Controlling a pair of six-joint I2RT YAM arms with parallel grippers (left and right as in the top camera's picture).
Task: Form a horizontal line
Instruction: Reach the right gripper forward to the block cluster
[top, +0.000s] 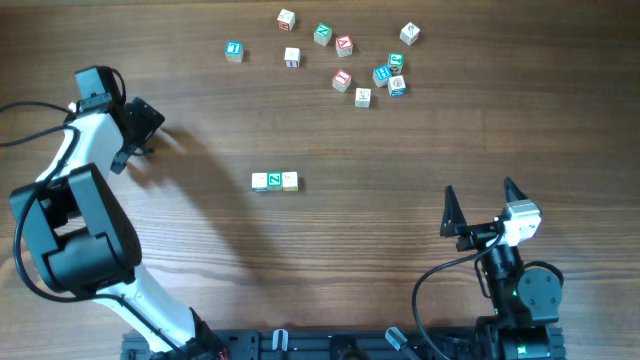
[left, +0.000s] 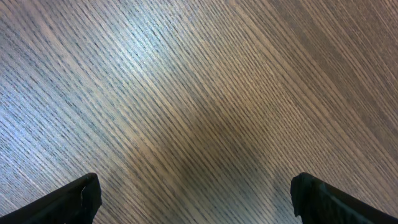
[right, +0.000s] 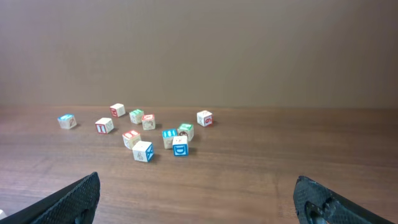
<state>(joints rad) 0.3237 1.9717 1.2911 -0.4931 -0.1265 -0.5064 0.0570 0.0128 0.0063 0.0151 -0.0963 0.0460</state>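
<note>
From above, the short row of cubes sits in the middle of the table, its pieces touching side to side, likely the start of the line. The loose cubes lie scattered at the far side. The left gripper hangs well left of the row, the right gripper even farther to the right; both are spread wide and empty. The left wrist view shows only bare wood between parted fingers. The right wrist view faces the scattered cubes. No box or tray appears.
</note>
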